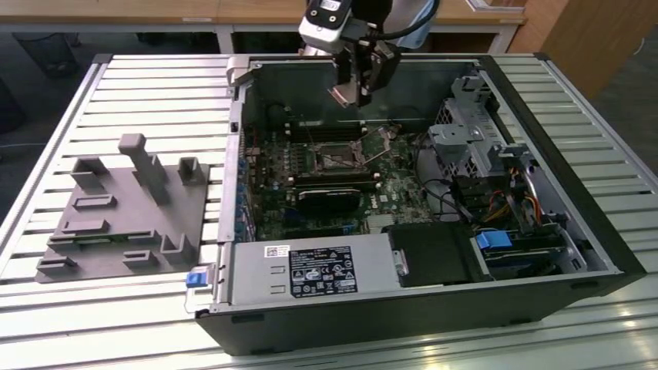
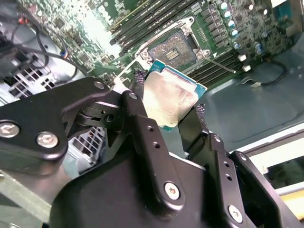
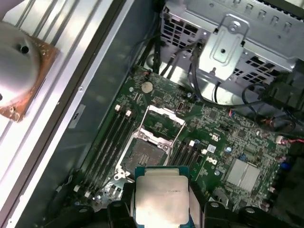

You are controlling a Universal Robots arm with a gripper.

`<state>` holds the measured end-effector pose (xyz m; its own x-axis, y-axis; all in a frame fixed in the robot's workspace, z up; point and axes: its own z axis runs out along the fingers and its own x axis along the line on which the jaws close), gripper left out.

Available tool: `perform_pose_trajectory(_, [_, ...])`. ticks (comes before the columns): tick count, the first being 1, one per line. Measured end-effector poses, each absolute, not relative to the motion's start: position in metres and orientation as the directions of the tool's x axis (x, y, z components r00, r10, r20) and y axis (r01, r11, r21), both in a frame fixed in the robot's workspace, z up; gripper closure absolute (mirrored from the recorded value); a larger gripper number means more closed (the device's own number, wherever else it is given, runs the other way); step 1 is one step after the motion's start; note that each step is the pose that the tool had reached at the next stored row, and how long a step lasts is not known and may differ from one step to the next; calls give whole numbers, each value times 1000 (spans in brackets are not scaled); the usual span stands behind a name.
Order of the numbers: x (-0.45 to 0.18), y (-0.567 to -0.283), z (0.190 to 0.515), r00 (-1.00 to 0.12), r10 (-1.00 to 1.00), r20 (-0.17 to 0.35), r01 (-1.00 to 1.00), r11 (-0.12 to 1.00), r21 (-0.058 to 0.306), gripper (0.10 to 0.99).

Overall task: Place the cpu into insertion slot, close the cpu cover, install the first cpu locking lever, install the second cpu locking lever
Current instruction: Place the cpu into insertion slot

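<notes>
The gripper (image 1: 353, 92) hangs over the open PC case (image 1: 411, 327), near its back wall, w/ the fingers (image 2: 137, 118) clamped on the cpu (image 2: 172, 97). They pinch it by two opposite edges, and the silvery face shows between them in both wrist views. The chip is in the air, well above the board (image 1: 270, 181) and not touching anything but the fingers.

The insertion slot (image 3: 145, 156) sits bare below – dark centre, metal rim, nothing in it. In the first wrist view the chip is just short of it, not lined up over it. The cpu cover (image 3: 153, 138) is swung up off the slot, standing tilted on the side away from the chip – so the socket is open.

The case lies on its side on a slatted metal table (image 1: 154, 85). A grey plastic fixture (image 1: 123, 216) rests beside it, on the exterior view's left, apart from the case.
</notes>
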<state>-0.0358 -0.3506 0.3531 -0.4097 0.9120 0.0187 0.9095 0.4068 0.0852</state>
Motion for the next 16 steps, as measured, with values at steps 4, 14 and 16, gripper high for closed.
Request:
perform_pose_trajectory(4, [-36, -351, 352, -353, 936, 19, 933, 350, 85, 549])
perform_pose_trajectory(14, [-36, -351, 349, -191, 981, 18, 978, 189, 85, 549])
perform_pose_trajectory(16, [-36, -351, 347, -160, 987, 17, 984, 158, 85, 549])
